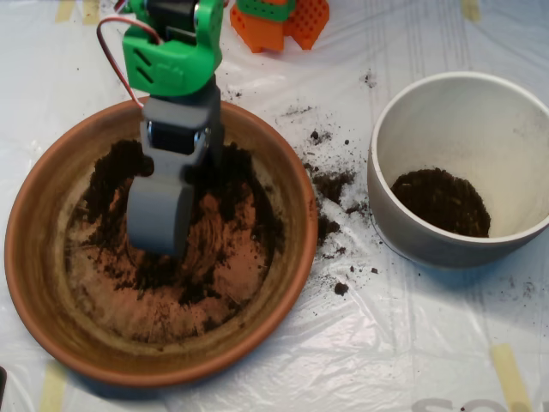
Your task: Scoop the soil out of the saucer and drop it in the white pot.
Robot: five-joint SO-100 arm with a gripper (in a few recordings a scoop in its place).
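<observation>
The terracotta saucer (pixel 51 283) fills the left half of the overhead view. Dark soil (pixel 232 193) lies in it in clumps and a thin smear, thickest at the upper left and right of the middle. My grey scoop (pixel 159 232) reaches down from the green arm into the middle of the saucer, its tip still above the soil. The white pot (pixel 403 137) stands at the right, with a dark patch of soil (pixel 442 202) on its bottom.
Spilled soil crumbs (pixel 330 184) lie on the clear plastic sheet between saucer and pot. An orange and green printed part (pixel 279 21) sits at the top edge behind the arm. Strips of tape (pixel 510 369) mark the sheet.
</observation>
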